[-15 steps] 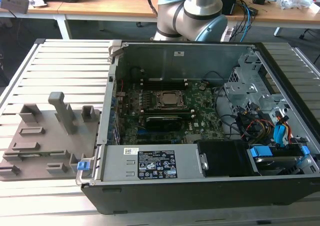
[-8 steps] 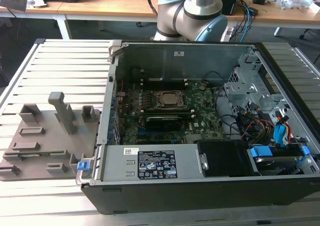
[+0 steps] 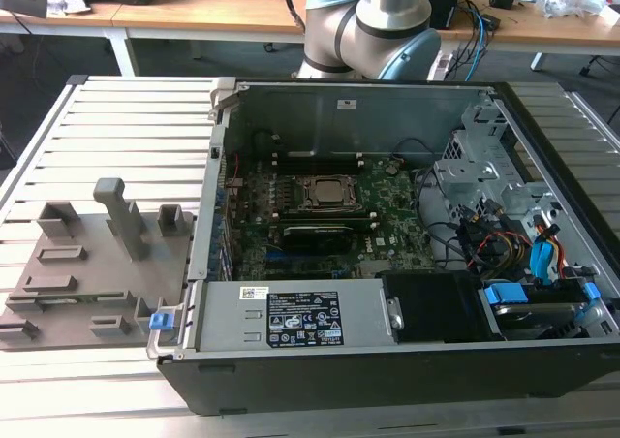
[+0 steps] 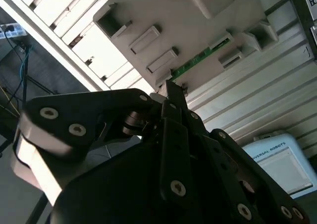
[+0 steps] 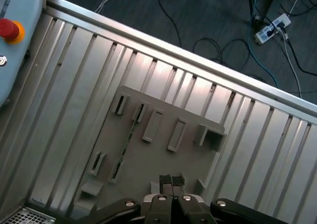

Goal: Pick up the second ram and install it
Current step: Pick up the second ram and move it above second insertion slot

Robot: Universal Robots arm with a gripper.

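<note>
My pincer [image 5: 171, 180] hangs, tips pressed together and empty, above the grey holder [image 5: 163, 159] where the second ram [image 4: 200, 59] lies slotted.

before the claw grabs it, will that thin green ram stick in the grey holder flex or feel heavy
The thin green circuit-board stick looks stiff and likely light: a narrow flat board. It seems to sit on edge in a slot of the grey moulded tray, so sideways pushes may strain it.
</note>
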